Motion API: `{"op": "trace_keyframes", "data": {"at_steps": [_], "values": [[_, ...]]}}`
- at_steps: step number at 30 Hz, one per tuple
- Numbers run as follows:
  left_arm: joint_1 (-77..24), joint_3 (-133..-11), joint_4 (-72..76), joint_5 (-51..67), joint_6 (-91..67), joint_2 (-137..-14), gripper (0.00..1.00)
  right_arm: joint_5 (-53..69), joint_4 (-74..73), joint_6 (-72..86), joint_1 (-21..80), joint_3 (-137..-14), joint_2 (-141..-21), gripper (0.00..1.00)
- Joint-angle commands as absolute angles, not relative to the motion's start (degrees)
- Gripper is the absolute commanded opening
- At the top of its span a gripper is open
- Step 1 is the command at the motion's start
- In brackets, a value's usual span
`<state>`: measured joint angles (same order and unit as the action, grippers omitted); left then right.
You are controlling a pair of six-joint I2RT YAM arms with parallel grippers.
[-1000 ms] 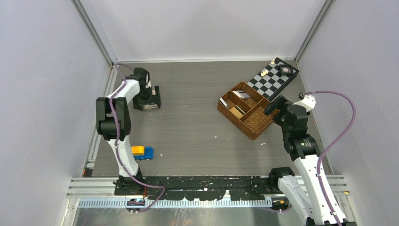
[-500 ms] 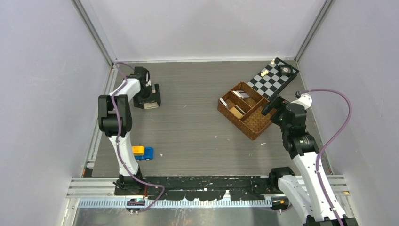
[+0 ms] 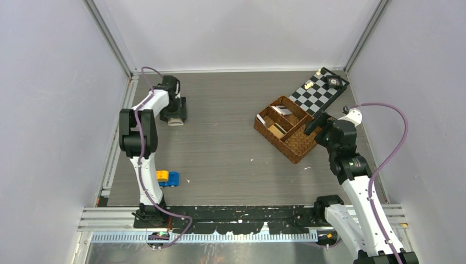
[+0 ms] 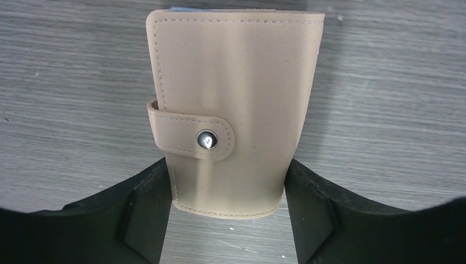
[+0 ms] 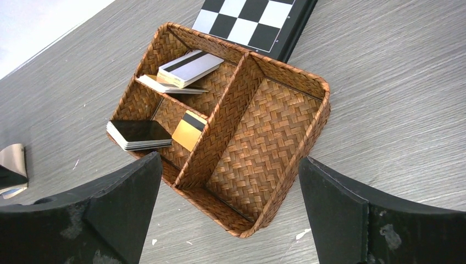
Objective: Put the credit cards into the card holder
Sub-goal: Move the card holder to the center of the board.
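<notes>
Left wrist view: what is seen at the left gripper (image 4: pixel 226 184)?

The card holder (image 4: pixel 236 82) is framed by the two black fingers (image 4: pixel 144 214), one set against each long edge at its near end. It is pinched between them. It is held upright, folded shut, with its strap (image 4: pixel 189 133) snapped across the beige face.

Where is that placed in the top view?

It is found at the far left of the table, under the left gripper and well apart from everything else.

How is the right gripper (image 5: pixel 229 165) held?

Its jaws are spread wide and nothing is gripped. It is hung above the near corner of a woven basket (image 5: pixel 324 93).

And the credit cards (image 5: pixel 137 135)?

They are kept in the basket's smaller sections. Black ones are stood on edge against the basket's wall. Just beside them a yellow-tan card (image 5: pixel 189 130) is tilted against the long divider. A pale striped stack (image 5: pixel 189 67) is lodged in the section beyond. A chessboard (image 5: pixel 253 22) is laid just past the basket, and yellow and blue blocks (image 3: pixel 166 177) are seen near the left arm's base.
</notes>
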<state>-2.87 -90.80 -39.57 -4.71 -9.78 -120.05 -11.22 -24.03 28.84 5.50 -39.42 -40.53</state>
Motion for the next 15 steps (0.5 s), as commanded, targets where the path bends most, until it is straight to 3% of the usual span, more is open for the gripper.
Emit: {"op": "trace_keyframes", "data": {"at_steps": [1,15], "values": [[-8.1,-87.5,-41.6,-7.6,-9.5,-117.8,0.65,-10.4,-22.0,28.2,5.4,-39.8,-40.2,0.99],[-23.5,-62.3,-40.8,-7.0,-26.6,-94.9,0.58,-6.4,-21.5,27.8,5.4,-40.1,-42.5,0.98]]}}
